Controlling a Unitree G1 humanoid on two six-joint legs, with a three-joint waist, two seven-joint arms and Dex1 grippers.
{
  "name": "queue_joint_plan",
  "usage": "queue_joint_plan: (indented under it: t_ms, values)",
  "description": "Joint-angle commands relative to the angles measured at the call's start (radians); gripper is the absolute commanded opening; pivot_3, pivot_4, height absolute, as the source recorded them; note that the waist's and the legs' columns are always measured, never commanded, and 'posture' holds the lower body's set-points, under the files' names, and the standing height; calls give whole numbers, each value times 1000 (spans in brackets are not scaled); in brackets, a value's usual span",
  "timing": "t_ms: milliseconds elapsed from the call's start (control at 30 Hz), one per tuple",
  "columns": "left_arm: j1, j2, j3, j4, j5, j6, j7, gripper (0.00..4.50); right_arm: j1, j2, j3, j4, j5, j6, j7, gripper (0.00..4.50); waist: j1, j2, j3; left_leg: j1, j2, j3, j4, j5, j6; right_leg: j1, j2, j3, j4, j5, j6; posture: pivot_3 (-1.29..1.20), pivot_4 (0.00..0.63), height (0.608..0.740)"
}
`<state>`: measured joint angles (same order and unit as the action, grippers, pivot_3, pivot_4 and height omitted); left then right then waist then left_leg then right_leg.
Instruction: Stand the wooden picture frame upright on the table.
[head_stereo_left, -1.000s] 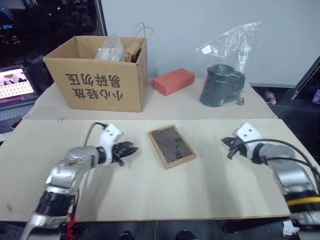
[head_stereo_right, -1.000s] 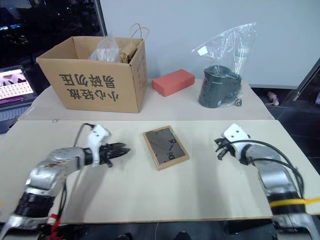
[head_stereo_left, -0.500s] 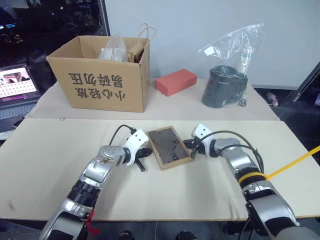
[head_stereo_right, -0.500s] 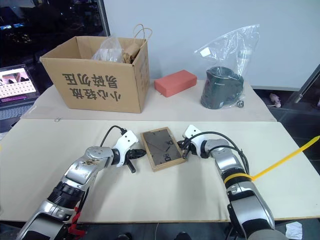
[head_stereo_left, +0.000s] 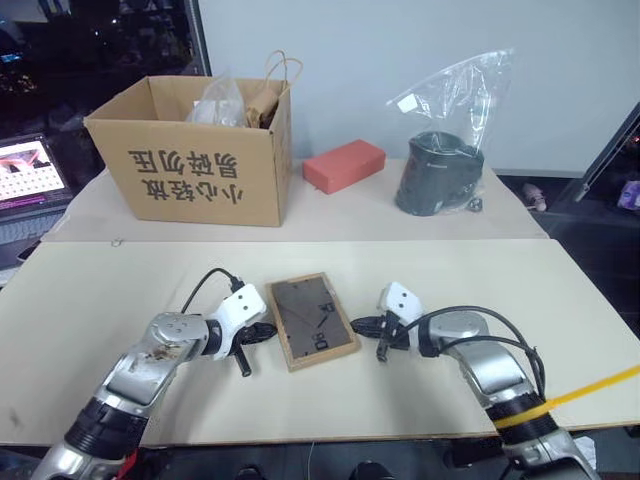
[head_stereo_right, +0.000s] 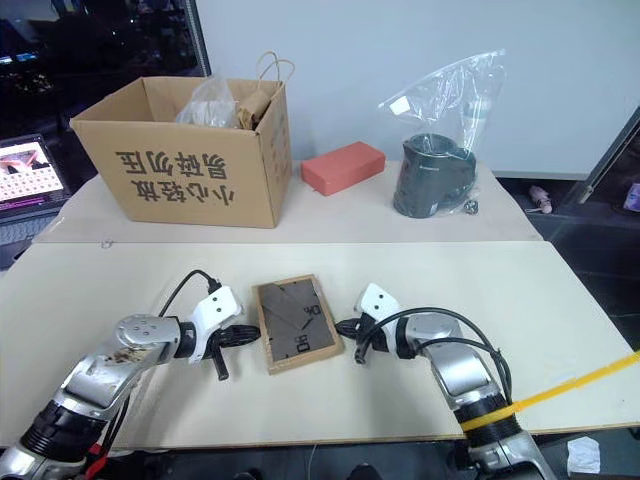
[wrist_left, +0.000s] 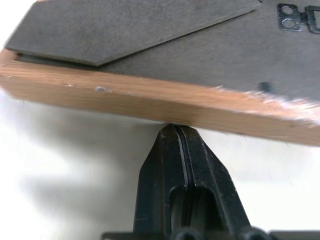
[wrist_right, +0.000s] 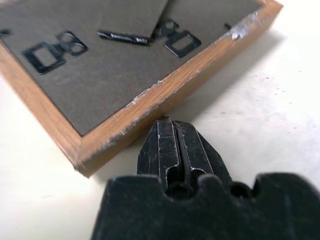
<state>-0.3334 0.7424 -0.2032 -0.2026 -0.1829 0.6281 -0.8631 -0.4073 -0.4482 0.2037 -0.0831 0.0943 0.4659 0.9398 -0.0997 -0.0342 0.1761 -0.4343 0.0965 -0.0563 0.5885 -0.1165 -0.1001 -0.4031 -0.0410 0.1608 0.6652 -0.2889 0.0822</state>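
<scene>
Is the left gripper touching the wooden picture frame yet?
Touching: in the left wrist view the shut left gripper presses its tip against the wooden picture frame.

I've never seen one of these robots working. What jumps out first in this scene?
Two metal arms close in on a wooden picture frame lying back-up in the middle of the table. The left gripper and right gripper, both shut, sit at opposite edges of it. Behind stand a cardboard box, a red block and a dark pot in a plastic bag.

Silver arms, white wrists, black fingers (wrist_right: 172, 145), cables.
</scene>
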Motion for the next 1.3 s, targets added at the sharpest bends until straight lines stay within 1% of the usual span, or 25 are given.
queue_joint_plan:
  t_ms: [33,133,200,300,400,500,533,567,600,633,700,733,767,800,867,933,1033,1100,1133,1233,1300]
  values:
    - [10,24,13,147,68,4,50,30,9,22,-29,-196,110,172,-26,0,-3,0,-1,1,0,0,0,0,0,1,0,0,0,0,0,0,150,740]
    - [-16,28,33,201,80,-13,80,30,18,6,-22,-249,129,233,-43,0,-3,0,-1,5,0,0,0,0,0,3,0,0,1,-1,0,0,150,740]
    - [-28,30,59,216,52,-3,74,30,27,-1,-13,-257,134,256,-54,0,-3,0,-2,5,0,0,0,0,0,4,0,0,1,-1,0,0,150,740]
    - [-4,42,76,190,17,17,38,30,27,-32,-5,-214,108,235,-70,0,-2,0,-3,5,0,0,0,0,0,4,0,0,0,-1,0,0,150,740]
    - [62,62,106,136,-28,67,10,30,3,-85,-32,-139,91,192,-72,0,-4,0,-3,4,0,1,-1,-1,0,3,0,0,0,-2,0,0,150,740]
    - [86,-2,260,64,-206,266,36,30,-24,-121,-81,-91,120,167,-59,0,-7,0,-3,4,0,1,-2,-2,1,2,0,1,0,-2,-1,0,150,740]
    - [86,-46,341,25,-273,321,72,30,-30,-135,-98,-78,131,151,-44,0,-6,0,-3,4,0,1,-2,-2,2,2,0,1,0,-3,-1,0,150,740]
    - [83,-74,396,-9,-294,376,125,30,-33,-148,-111,-66,142,137,-28,0,-4,0,-3,3,0,1,-2,-2,2,1,0,1,0,-3,0,0,150,740]
    - [67,-100,451,-30,-315,477,177,30,-35,-158,-122,-56,152,124,-14,0,-1,0,-2,2,0,1,-2,-2,2,1,0,1,0,-3,0,0,150,740]
    - [52,-119,512,-44,-372,593,189,30,-37,-172,-128,-44,157,99,6,0,3,-2,-2,1,0,0,-1,-2,2,1,0,1,0,-3,0,0,150,740]
    - [44,-101,569,-67,-491,773,139,30,-42,-187,-128,-30,163,68,38,0,4,-2,-1,-2,0,-1,1,-2,2,0,0,-1,0,-3,0,0,150,740]
    - [30,-96,597,-64,-547,853,109,265,-44,-191,-124,-25,166,57,52,0,3,-3,-1,-3,0,-2,1,-2,2,0,0,-1,0,-3,0,0,150,740]
    - [-1,-91,623,-7,-631,922,101,535,-48,-192,-115,-18,166,41,66,0,3,-3,-1,-3,0,-2,1,-2,2,-1,0,-2,0,-3,0,0,150,740]
    - [-21,-86,636,28,-686,964,98,709,-52,-190,-102,-12,162,25,75,0,4,-3,-1,-3,0,-2,1,-2,2,-1,0,-2,0,-3,0,0,150,740]
    - [-14,-39,583,27,-739,986,99,1408,-58,-183,-69,-1,147,-1,90,0,3,-3,-1,-3,0,-3,1,-2,2,-1,0,-3,0,-3,0,0,150,740]
    - [-9,-14,537,26,-766,986,133,2131,-60,-177,-39,9,131,-22,98,0,0,-3,-1,-3,0,-4,1,-2,2,0,0,-4,0,-3,0,0,150,740]
    - [-22,-35,489,44,-790,986,199,3312,-58,-151,-2,16,124,-35,101,0,2,-3,-1,-3,0,-4,1,-2,2,-1,0,-4,-1,-3,0,0,150,740]
    - [-13,-62,432,26,-753,986,246,3900,-53,-132,16,13,128,-32,105,0,4,-3,-1,-4,0,-4,1,-2,2,-1,0,-4,-1,-3,0,0,150,740]
    - [-12,-85,419,32,-750,986,268,4389,-51,-126,25,13,126,-38,106,0,5,-2,-1,-4,0,-4,1,-2,2,-1,0,-4,-1,-3,0,0,150,740]
    - [-20,-163,399,36,-763,986,312,4451,-50,-97,34,13,138,-45,107,0,21,3,-5,-4,0,-4,2,-2,2,1,-1,-5,-1,-3,0,0,150,740]
    - [-43,-238,408,53,-778,986,347,4451,-50,-79,44,14,135,-47,105,0,35,3,-5,-3,-1,-4,2,-2,2,2,-2,-5,-2,-3,0,0,150,740]
